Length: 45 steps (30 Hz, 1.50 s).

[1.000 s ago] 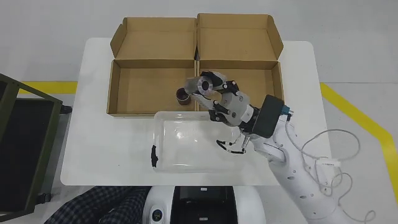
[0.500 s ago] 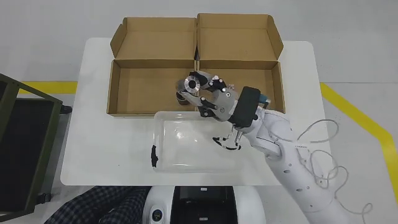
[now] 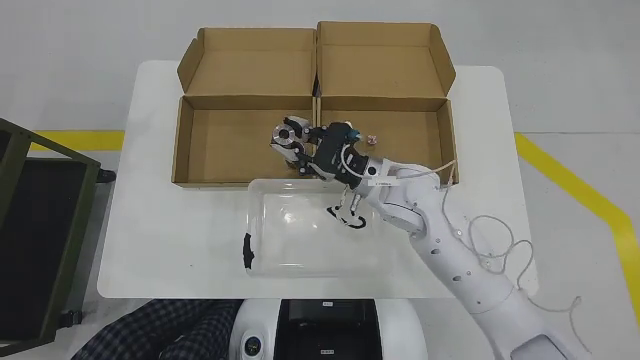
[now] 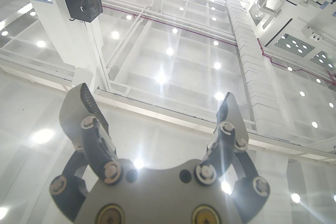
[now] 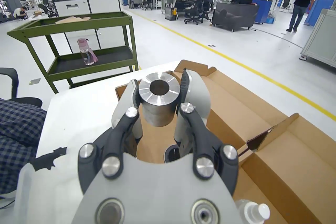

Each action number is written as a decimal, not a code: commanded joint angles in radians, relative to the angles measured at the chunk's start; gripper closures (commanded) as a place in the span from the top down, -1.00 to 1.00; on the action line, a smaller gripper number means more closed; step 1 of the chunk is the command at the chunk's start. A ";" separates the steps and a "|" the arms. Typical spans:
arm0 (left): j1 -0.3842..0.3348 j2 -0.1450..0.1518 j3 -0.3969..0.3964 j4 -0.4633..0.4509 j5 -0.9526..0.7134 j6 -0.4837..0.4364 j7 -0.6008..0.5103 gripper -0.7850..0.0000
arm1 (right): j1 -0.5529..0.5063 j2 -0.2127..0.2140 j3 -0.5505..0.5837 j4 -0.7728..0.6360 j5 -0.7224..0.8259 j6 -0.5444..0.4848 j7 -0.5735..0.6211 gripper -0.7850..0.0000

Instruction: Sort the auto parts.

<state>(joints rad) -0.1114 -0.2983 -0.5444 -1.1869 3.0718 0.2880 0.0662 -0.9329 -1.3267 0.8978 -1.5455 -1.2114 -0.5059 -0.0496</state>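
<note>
My right gripper (image 3: 290, 138) is shut on a shiny metal cylinder (image 5: 158, 101) with a round bore, held upright between the toothed fingers (image 5: 185, 83). In the top view it hangs over the right end of the left cardboard box (image 3: 215, 145). A dark ring-shaped part (image 5: 172, 152) sits on that box's floor just beneath the gripper. The right cardboard box (image 3: 420, 140) stands next to it and holds a small pinkish item (image 3: 371, 140). My left gripper (image 4: 157, 104) points up at the ceiling, open, with nothing between its fingers.
A clear plastic bin (image 3: 290, 250) with black tape (image 3: 245, 250) on its rim stands in front of the boxes, under the right arm. Both box lids (image 3: 255, 60) stand open at the back. A green cart (image 3: 40, 230) is beside the table's left side.
My right gripper has carried the metal cylinder leftward, from above the divide between the two boxes to over the left box. The left gripper shows no earlier frame.
</note>
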 commanded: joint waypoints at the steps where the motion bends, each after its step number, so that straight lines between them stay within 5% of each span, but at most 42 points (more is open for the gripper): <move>1: 0.000 0.000 0.000 0.000 0.000 0.000 0.000 1.00 | 0.020 -0.007 -0.018 0.032 -0.003 0.013 0.017 -1.00; 22: 0.000 0.000 0.000 0.000 0.000 0.000 0.000 1.00 | 0.209 -0.096 -0.172 0.282 -0.017 0.098 0.171 -1.00; 45: 0.000 0.000 0.000 0.000 0.000 0.000 0.000 1.00 | 0.322 -0.184 -0.272 0.451 -0.034 0.083 0.269 -1.00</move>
<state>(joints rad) -0.1115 -0.2983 -0.5444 -1.1869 3.0718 0.2880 0.0662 -0.6139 -1.5086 0.6272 -1.0994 -1.2430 -0.4214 0.2161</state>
